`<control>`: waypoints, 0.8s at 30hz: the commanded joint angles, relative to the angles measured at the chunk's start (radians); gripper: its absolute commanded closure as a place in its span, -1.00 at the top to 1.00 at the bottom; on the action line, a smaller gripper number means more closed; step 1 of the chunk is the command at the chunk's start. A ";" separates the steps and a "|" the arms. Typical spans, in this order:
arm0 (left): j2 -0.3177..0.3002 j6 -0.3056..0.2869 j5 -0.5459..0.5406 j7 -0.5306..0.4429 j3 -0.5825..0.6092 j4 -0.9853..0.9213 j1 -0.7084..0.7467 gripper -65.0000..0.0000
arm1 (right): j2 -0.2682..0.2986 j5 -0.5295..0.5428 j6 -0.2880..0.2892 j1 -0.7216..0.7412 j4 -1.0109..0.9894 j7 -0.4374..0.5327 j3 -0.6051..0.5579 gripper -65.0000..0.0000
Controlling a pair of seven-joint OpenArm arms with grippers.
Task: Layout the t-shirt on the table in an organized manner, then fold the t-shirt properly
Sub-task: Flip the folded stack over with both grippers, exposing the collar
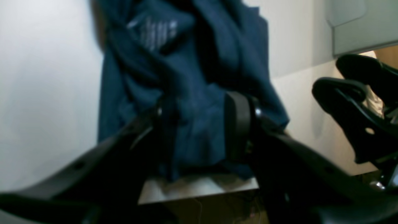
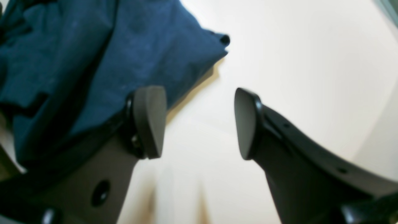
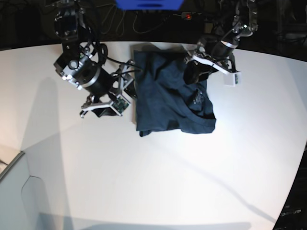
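The dark navy t-shirt (image 3: 163, 96) lies crumpled on the white table (image 3: 158, 167) toward its far side, with white label marks (image 3: 197, 97) showing. My left gripper (image 3: 193, 75) is at the shirt's right upper part. In the left wrist view this gripper (image 1: 196, 130) is part open over a bunch of the t-shirt (image 1: 192, 77). My right gripper (image 3: 130, 81) sits at the shirt's left edge. In the right wrist view it (image 2: 197, 123) is open, with only bare table (image 2: 295, 62) between its fingers and the t-shirt (image 2: 93, 62) just beside one finger.
A pale grey box corner (image 3: 14, 191) sits at the near left of the table. Cables and a blue object (image 3: 148, 4) lie beyond the curved far edge. The right gripper (image 1: 357, 109) shows at the side of the left wrist view, under a pale grey panel (image 1: 360, 28).
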 commanded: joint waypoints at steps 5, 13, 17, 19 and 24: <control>-0.002 -0.008 -0.013 -0.018 -0.001 0.009 -0.009 -0.24 | -0.004 0.008 0.017 0.010 0.020 0.022 0.001 0.08; 0.002 -0.008 -0.023 -0.017 -0.032 0.041 -0.001 -0.24 | -0.003 0.008 0.017 -0.004 0.020 0.021 0.001 0.08; 0.016 -0.008 -0.013 -0.017 -0.064 0.018 0.007 -0.24 | -0.001 0.008 0.017 -0.007 0.020 0.021 0.001 0.08; 0.016 -0.008 -0.013 -0.017 -0.063 -0.002 -0.007 -0.24 | -0.001 0.008 0.017 -0.009 0.020 0.021 0.001 0.08; 0.030 -0.008 -0.013 -0.014 -0.060 -0.017 -0.032 -0.24 | -0.001 0.008 0.017 -0.007 0.020 0.021 0.001 0.08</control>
